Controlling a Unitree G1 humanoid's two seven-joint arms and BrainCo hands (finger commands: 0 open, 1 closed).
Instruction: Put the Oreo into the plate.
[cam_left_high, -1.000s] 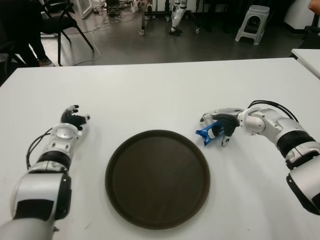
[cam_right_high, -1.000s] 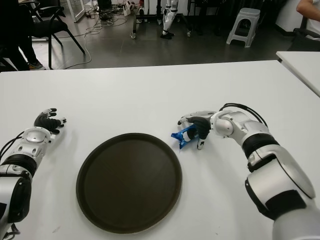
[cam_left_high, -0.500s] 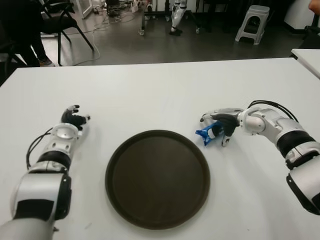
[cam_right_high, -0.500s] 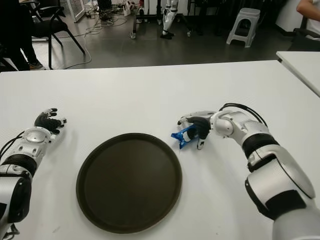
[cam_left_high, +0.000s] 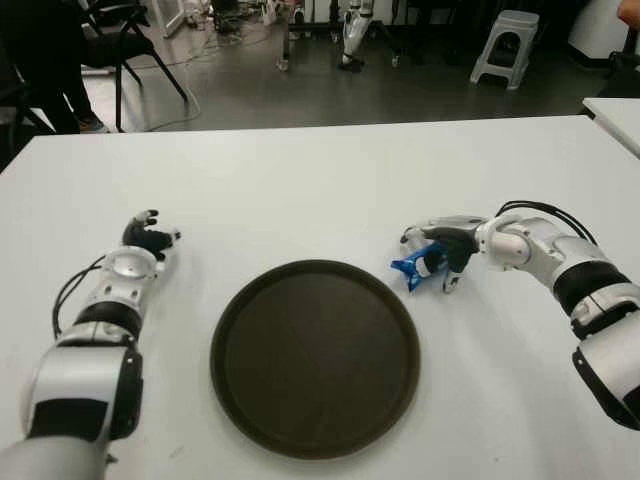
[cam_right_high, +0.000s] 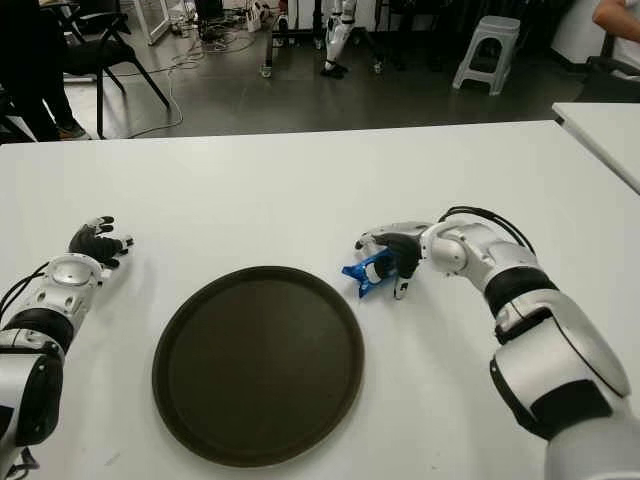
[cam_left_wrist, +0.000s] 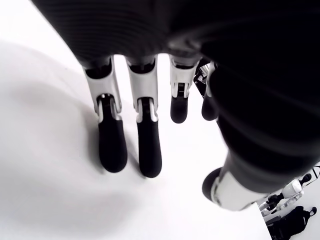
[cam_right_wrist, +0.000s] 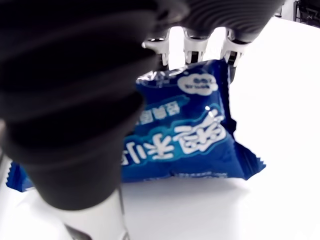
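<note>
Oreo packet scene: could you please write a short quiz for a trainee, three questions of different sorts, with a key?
1. True or false: the Oreo packet already lies in the plate.
2. Which hand is closed on the packet? A. left hand B. right hand
3. Fill in: the packet shows just off the plate's upper ____ rim.

Key: 1. false, it is over the white table; 2. B; 3. right.

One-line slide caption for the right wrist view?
Right hand closed around the blue Oreo pack on the white table, not yet on the plate.
</note>
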